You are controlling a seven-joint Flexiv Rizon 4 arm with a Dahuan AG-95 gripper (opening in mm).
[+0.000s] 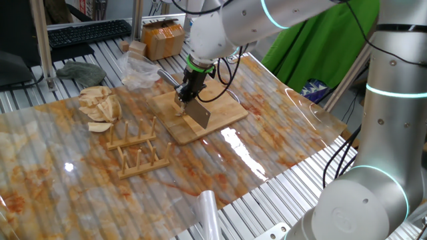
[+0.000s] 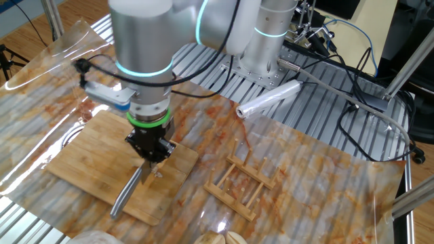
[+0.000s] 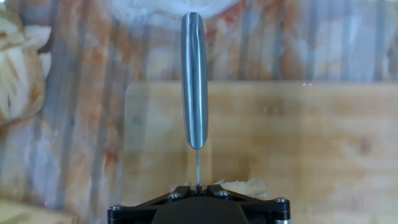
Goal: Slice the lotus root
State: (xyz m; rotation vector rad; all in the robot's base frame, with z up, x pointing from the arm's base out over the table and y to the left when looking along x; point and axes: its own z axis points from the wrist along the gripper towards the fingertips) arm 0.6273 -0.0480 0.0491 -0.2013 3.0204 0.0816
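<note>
My gripper (image 1: 185,99) (image 2: 152,159) (image 3: 198,186) is shut on a steel cleaver, pinching the top of its blade (image 1: 200,115). It stands over the wooden cutting board (image 1: 227,110) (image 2: 81,156) (image 3: 311,137). In the hand view the blade shows edge-on as a thin line, and the rounded steel handle (image 3: 194,74) (image 2: 125,193) points away past the board's edge. The lotus root (image 3: 249,185) (image 1: 179,108) is a small pale chunk on the board, right beside the blade under my fingers. My hand hides most of it.
A heap of pale wedges (image 1: 100,103) (image 3: 15,68) lies left of the board. A wooden rack (image 1: 137,150) (image 2: 241,183) stands in front. A plastic bag (image 1: 140,70), a cardboard box (image 1: 163,39) and a keyboard (image 1: 87,32) sit at the back. A film roll (image 2: 268,102) lies near the arm's base.
</note>
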